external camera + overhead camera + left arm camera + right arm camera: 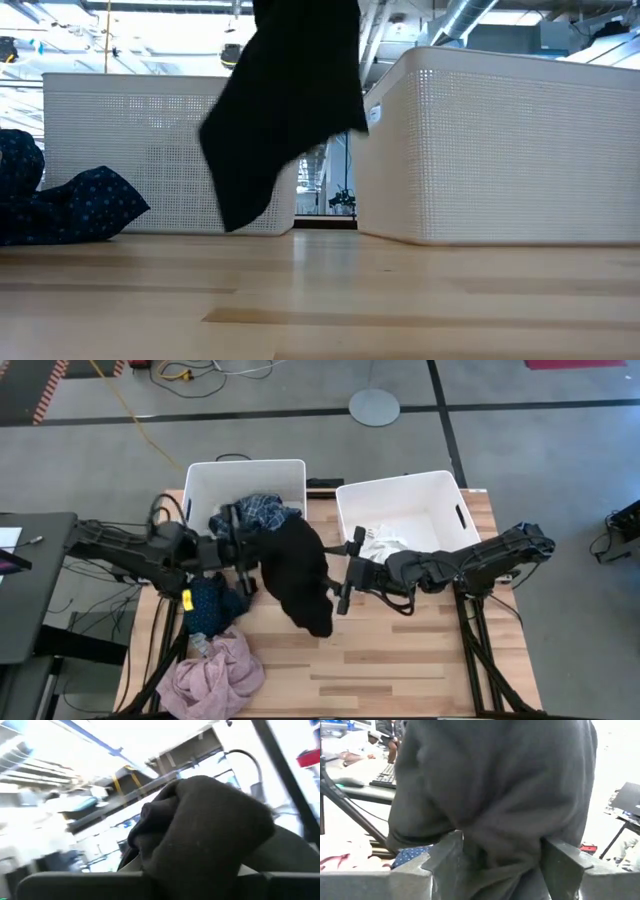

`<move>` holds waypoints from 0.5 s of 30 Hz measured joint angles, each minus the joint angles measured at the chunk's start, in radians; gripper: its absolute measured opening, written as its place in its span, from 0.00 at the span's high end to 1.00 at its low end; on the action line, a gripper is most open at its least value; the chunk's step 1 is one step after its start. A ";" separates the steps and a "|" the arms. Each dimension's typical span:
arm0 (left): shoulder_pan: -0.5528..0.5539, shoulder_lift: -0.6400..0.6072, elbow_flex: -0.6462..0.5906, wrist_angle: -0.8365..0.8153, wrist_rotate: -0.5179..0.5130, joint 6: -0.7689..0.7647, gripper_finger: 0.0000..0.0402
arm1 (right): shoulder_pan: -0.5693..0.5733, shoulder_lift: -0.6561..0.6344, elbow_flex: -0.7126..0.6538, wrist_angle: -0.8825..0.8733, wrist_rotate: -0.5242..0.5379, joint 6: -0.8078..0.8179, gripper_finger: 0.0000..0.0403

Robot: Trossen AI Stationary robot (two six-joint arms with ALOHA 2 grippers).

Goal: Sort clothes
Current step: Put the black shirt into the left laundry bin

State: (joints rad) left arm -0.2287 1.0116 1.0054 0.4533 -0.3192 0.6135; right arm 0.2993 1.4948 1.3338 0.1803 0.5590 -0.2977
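The left gripper (243, 550) is clamping the black garment (300, 572), which is hanging between it and the spread-fingered right gripper (345, 575). Behind them, the left bin (200, 485) is holding blue plaid cloth (258, 510); the right bin (440, 495) is holding white socks (382, 545).

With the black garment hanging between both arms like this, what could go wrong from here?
The left gripper is shut on the black garment, while the right gripper has its jaws standing apart around the cloth. A one-sided hold on bunched fabric may slip. The garment's loose end hangs low between the left bin and the right bin, so it might snag on a rim or drag across the table.
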 joint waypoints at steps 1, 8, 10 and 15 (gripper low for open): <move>0.000 -0.010 0.007 -0.008 -0.020 0.018 0.85 | 0.000 0.000 0.000 0.000 0.004 0.000 0.36; 0.005 -0.041 0.079 -0.043 -0.151 0.169 0.85 | 0.004 -0.001 0.000 -0.008 0.012 0.002 0.36; 0.013 -0.041 0.104 -0.066 -0.179 0.197 0.85 | 0.008 -0.001 0.000 -0.019 0.014 0.008 0.36; 0.064 -0.040 0.139 -0.087 -0.249 0.266 0.85 | 0.018 -0.002 0.000 -0.026 0.042 0.002 0.35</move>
State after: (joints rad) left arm -0.1647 0.9714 1.1439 0.3661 -0.5685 0.8796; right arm 0.3177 1.4933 1.3338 0.1545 0.6014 -0.2957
